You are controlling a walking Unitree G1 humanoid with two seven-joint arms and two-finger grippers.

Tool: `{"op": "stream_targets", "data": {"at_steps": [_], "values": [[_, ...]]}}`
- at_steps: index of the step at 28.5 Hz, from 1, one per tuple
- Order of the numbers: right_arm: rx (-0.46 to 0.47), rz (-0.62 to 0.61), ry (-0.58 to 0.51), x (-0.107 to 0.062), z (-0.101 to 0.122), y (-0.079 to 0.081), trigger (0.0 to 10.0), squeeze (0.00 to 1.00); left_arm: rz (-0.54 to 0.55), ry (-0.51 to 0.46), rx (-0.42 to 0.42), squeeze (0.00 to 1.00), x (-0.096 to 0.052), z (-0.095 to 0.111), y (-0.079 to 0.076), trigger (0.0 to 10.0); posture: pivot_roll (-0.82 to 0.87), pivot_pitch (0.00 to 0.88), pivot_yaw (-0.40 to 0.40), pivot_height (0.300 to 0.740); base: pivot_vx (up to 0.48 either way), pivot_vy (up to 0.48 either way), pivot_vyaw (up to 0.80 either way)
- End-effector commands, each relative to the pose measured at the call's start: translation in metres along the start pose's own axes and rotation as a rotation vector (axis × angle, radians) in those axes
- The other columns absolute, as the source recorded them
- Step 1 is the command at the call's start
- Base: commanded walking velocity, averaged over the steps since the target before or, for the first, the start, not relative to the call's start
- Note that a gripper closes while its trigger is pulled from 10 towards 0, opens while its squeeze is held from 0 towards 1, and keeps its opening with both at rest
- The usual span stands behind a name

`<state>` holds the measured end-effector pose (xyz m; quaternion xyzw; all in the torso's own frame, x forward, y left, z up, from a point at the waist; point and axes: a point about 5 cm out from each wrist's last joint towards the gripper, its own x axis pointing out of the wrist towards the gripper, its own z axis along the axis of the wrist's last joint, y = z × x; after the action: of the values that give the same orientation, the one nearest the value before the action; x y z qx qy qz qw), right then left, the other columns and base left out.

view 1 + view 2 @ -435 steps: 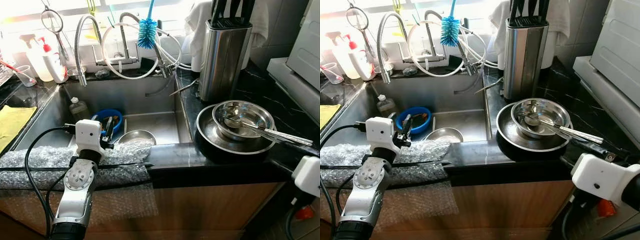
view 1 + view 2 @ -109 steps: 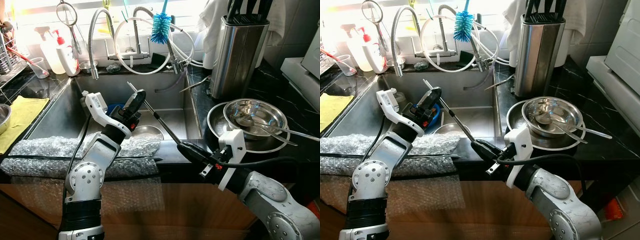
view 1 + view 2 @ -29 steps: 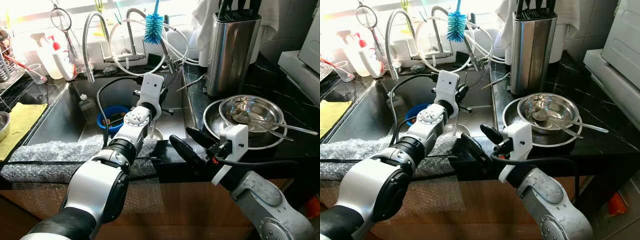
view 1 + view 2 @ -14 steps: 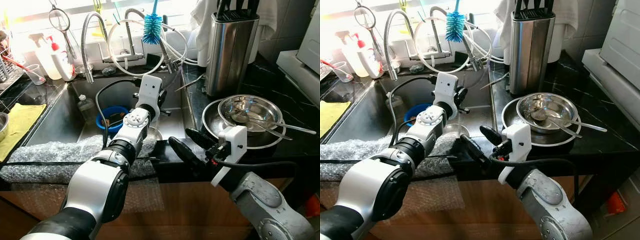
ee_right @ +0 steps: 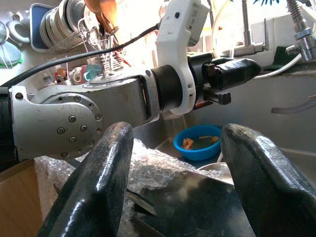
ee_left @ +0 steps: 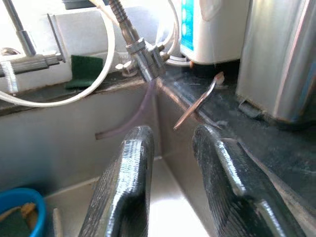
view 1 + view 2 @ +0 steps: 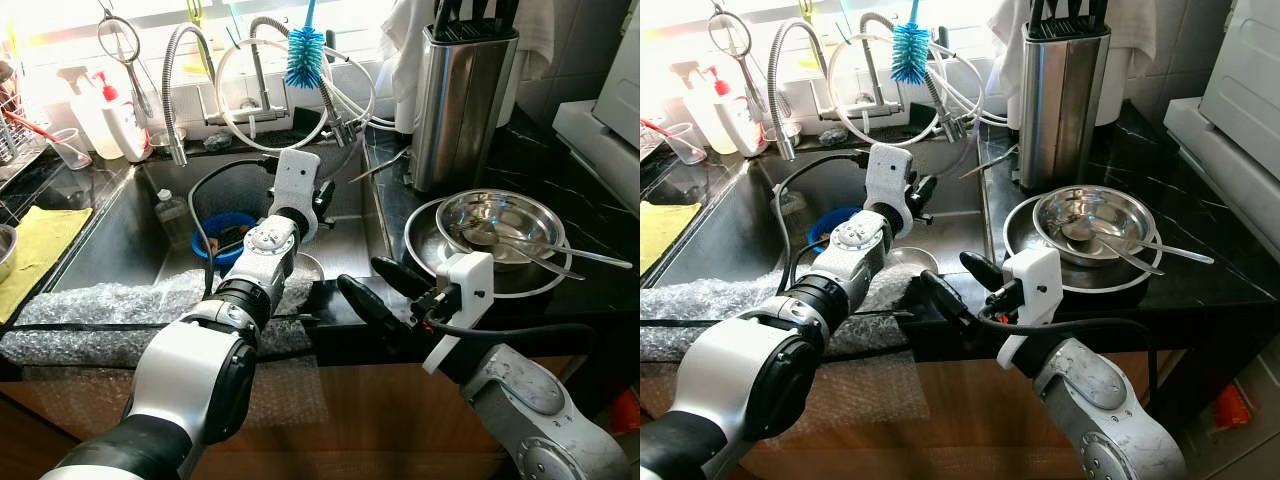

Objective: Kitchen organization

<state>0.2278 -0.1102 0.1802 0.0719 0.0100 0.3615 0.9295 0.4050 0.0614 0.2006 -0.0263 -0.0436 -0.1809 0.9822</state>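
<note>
My left gripper (image 6: 170, 173) reaches out over the sink (image 7: 130, 235), its two black fingers (image 6: 126, 187) parted with nothing between them, aimed toward the back right corner where a thin utensil (image 6: 197, 101) leans off the black counter (image 7: 590, 225) edge. My right gripper (image 7: 375, 285) hovers low at the front edge of that counter, just beside the bubble wrap (image 7: 100, 305) draped over the sink's front rim; its fingers (image 5: 89, 197) are spread wide and hold nothing.

Down in the sink sits a blue bowl (image 7: 222, 227) with some brownish scraps in it (I cannot tell what they are), and next to it a small steel bowl (image 7: 305, 268), partly hidden behind my left arm. A small bottle (image 7: 168, 208) stands against the sink's left wall.

On the counter to my right, a wide steel pan (image 7: 425, 245) carries a shallower steel dish (image 7: 495, 225) nested inside it, and a spoon and other long cutlery (image 7: 560, 255) lie across the dish, handles sticking out past the rim. Behind that stands a tall steel knife block (image 7: 460, 95) with dark handles poking from its top.
</note>
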Motion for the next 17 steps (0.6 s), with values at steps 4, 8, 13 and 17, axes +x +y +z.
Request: {"op": "stream_targets", "data": {"at_steps": [4,8,13,17], "values": [[-0.029,-0.05,-0.057,0.005,0.009,-0.004,10.0,0.0,0.035,-0.121,0.004,0.0,-0.008,0.017,0.035,10.0,-0.22,0.0,0.139,0.74,0.0,0.0,0.0],[-0.047,-0.069,-0.079,0.006,0.013,-0.007,10.0,0.0,0.03,-0.189,0.058,0.0,-0.017,0.026,0.054,10.0,-0.21,0.0,0.142,0.74,0.0,0.0,0.0],[-0.056,-0.069,-0.095,0.009,0.013,-0.006,10.0,0.0,0.041,-0.244,0.139,0.0,-0.035,0.03,0.08,10.0,-0.19,0.0,0.142,0.74,0.0,0.0,0.0],[-0.058,-0.08,-0.106,0.009,0.013,-0.007,10.0,0.0,0.038,-0.234,0.184,0.0,-0.049,0.022,0.091,10.0,-0.18,0.0,0.145,0.74,0.0,0.0,0.0]]}}
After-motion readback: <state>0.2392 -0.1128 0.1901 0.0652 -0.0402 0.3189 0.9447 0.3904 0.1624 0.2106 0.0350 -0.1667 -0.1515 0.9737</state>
